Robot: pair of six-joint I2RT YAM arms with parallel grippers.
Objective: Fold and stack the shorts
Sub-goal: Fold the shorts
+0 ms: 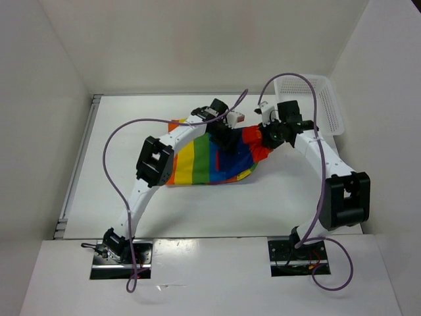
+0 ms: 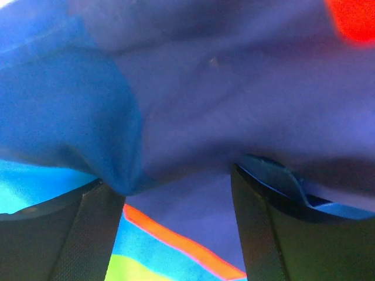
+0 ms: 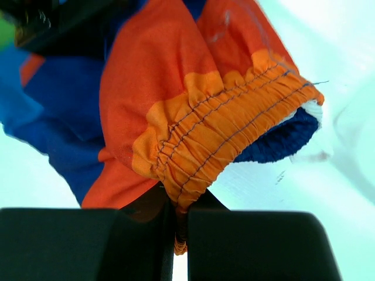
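While the shorts (image 1: 209, 161) are lying loosely spread near the middle of the tabletop (image 1: 217, 207), their stripes are showing flat on the left and bunching up on the right. I am judging the folding as barely begun: no clean fold is showing, and stacking is waiting entirely. The right claw (image 3: 180, 234) is clenching the orange elastic waistband (image 3: 234, 132) and holding that edge raised. The left claw (image 2: 176, 228) is hanging released, its jaws standing apart close over blue cloth, one pad (image 2: 88, 234) touching a fold without pinching it. Both arms are reaching forward and bending inward over the garment's far edge, wrists near each other. The white mesh basket (image 1: 325, 99) is sitting at the far right, apart from the shorts.
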